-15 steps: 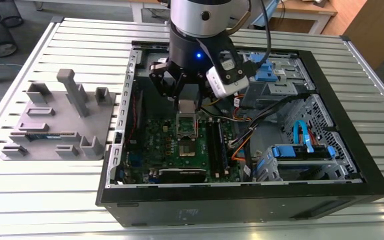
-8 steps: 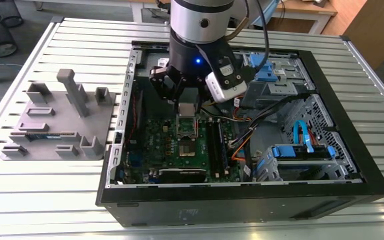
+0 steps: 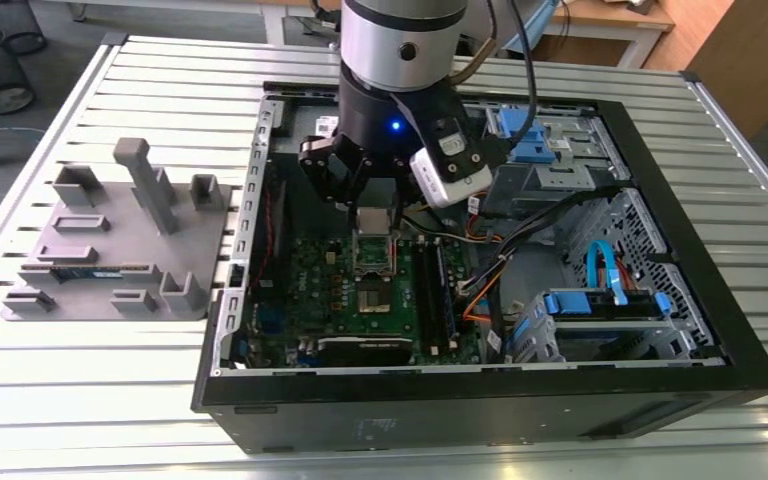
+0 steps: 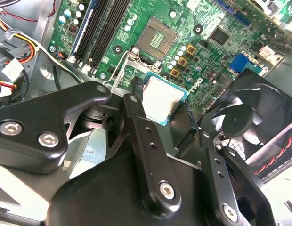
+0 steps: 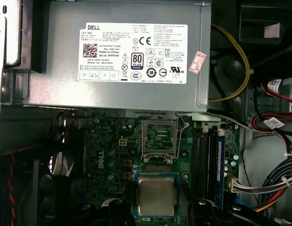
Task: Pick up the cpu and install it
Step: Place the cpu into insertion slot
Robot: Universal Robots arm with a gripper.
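Note:
The cpu (image 4: pixel 163 98), a flat square chip with a shiny silver top and a pale rim, sits between the black fingers (image 4: pixel 134 101) of my gripper (image 4: pixel 162 102), which is shut on it. It hangs level a little above the green motherboard (image 5: pixel 106 155). In the first wrist view the cpu (image 5: pixel 156 195) lies just short of the metal-framed socket (image 5: pixel 158 136), whose dark centre is uncovered. In the exterior view the gripper (image 3: pixel 365 208) is lowered into the open computer case (image 3: pixel 704 350), with the cpu (image 3: pixel 373 222) right beside the socket (image 3: pixel 376 262).
A grey power supply (image 5: pixel 122 52) stands beyond the socket. Memory slots (image 5: pixel 209 160) and bundled cables (image 5: pixel 273 183) flank one side, a black fan (image 4: pixel 259 113) the other. Blue drive brackets (image 3: pixel 598 300) fill the case's right in the exterior view. A grey fixture block (image 3: pixel 111 250) sits on the slatted table.

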